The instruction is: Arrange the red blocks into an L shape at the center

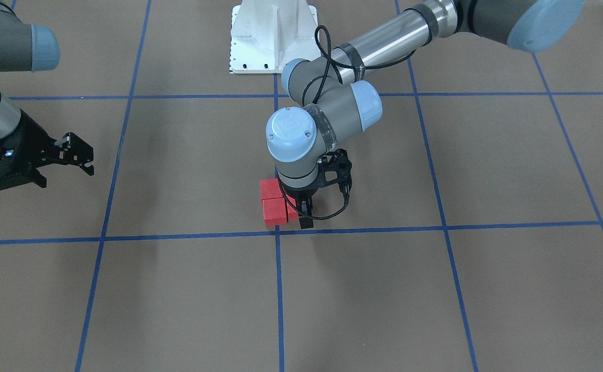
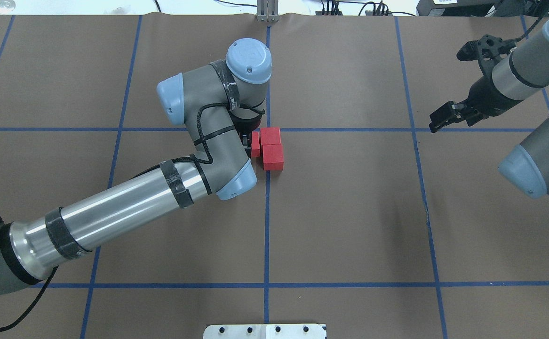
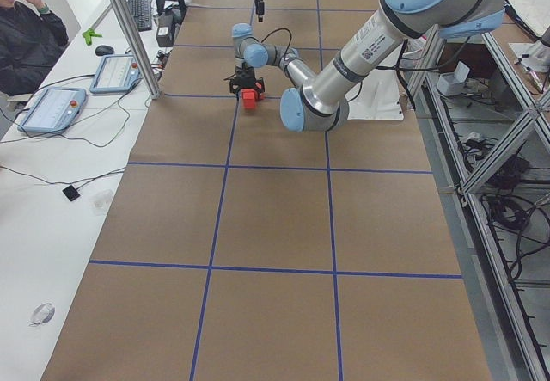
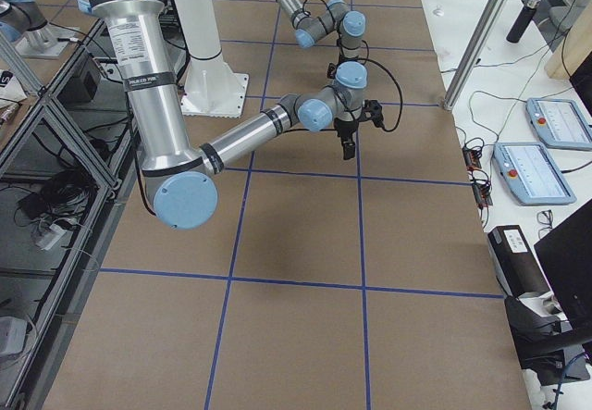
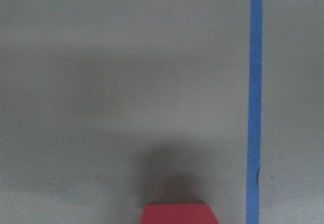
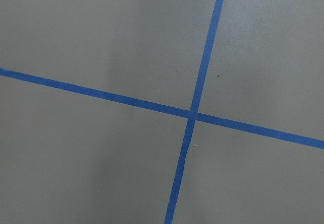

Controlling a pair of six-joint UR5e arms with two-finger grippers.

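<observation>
Blocks clustered touching, just robot-side of center; left pincer at leftmost block; right pincer well apart.

No legible text in any view

A printed label is seen on the right arm's silver tube, and another label on the left arm's silver tube; both are too small to be read.

A red block shows only its top at the bottom edge, cut off by the frame. A dark shadow spreads above it on the brown surface. A blue tape line runs top to bottom just beside the block, on the right.
</observation>
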